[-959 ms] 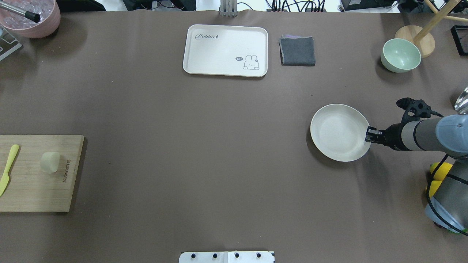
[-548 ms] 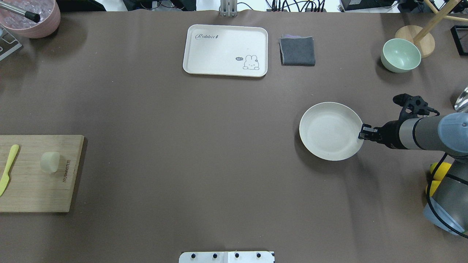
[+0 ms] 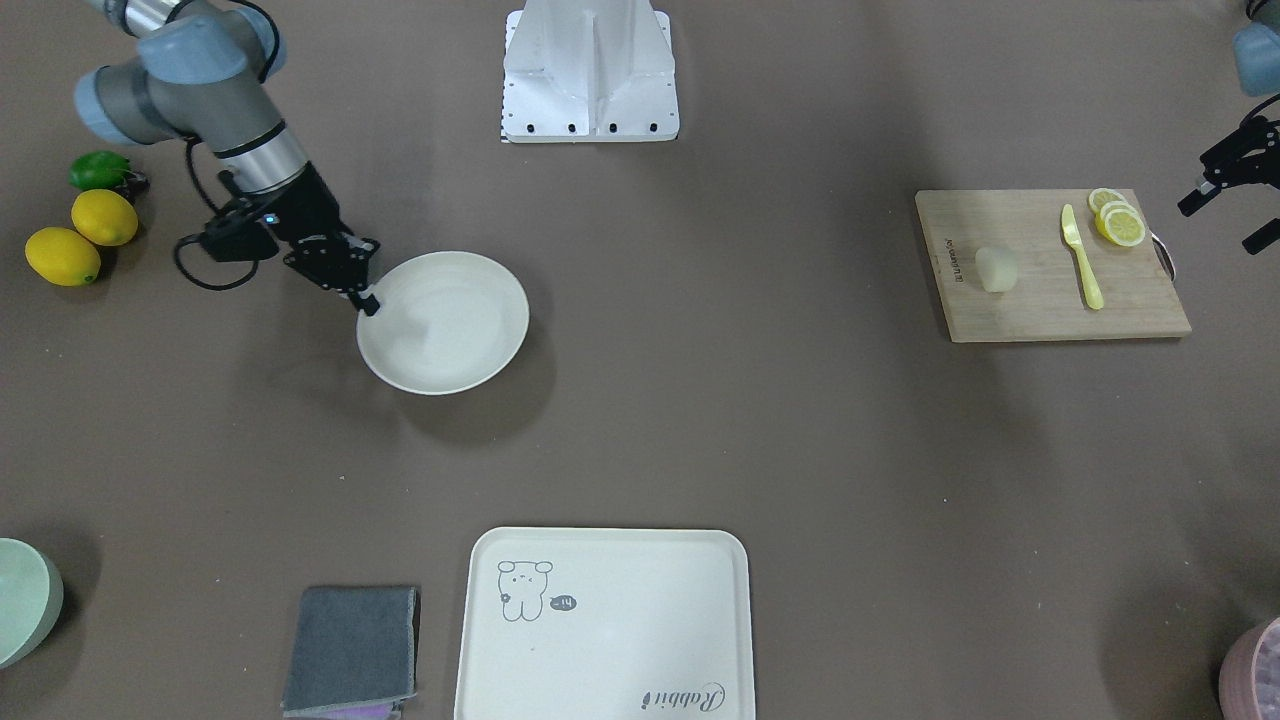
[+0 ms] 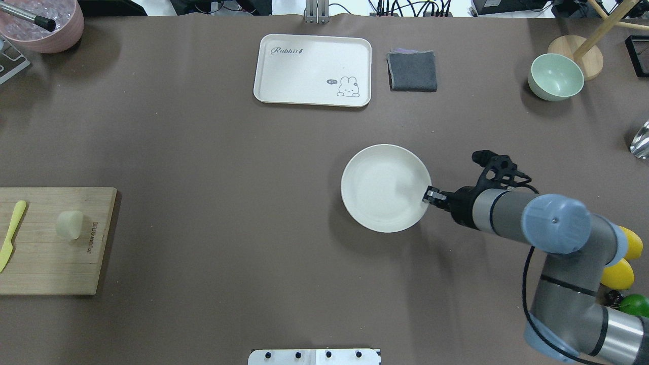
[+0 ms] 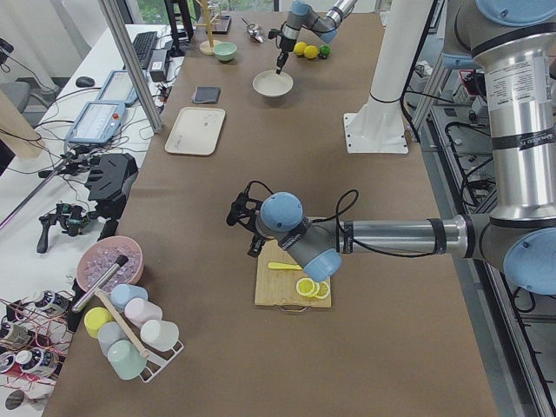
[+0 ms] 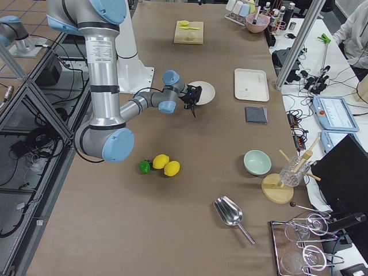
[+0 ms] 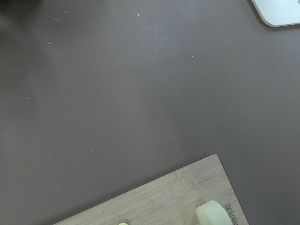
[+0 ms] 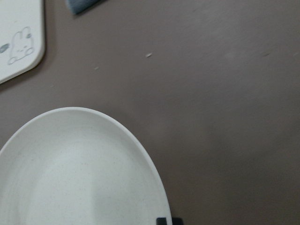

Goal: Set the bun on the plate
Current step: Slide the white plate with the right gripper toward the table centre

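Note:
The bun (image 4: 69,224) (image 3: 996,269), a small pale lump, lies on the wooden cutting board (image 4: 50,253) at the table's left edge; the left wrist view catches its top (image 7: 215,213). The round cream plate (image 4: 380,172) (image 3: 450,340) sits right of the table's middle. My right gripper (image 4: 430,195) (image 3: 368,300) is shut on the plate's right rim, which shows at the lower left of the right wrist view (image 8: 79,178). My left gripper (image 3: 1225,222) hovers beside the board with its fingers spread and nothing between them. It is outside the overhead view.
A yellow knife (image 4: 12,234) and lemon slices (image 3: 1120,222) share the board. At the far side are a cream tray (image 4: 313,70), a grey cloth (image 4: 412,71) and a green bowl (image 4: 555,76). Whole lemons (image 3: 80,235) lie by the right arm's base.
My right gripper has moved left toward the table's middle, keeping its hold on the rim and taking the plate along. The bun and board have not moved.

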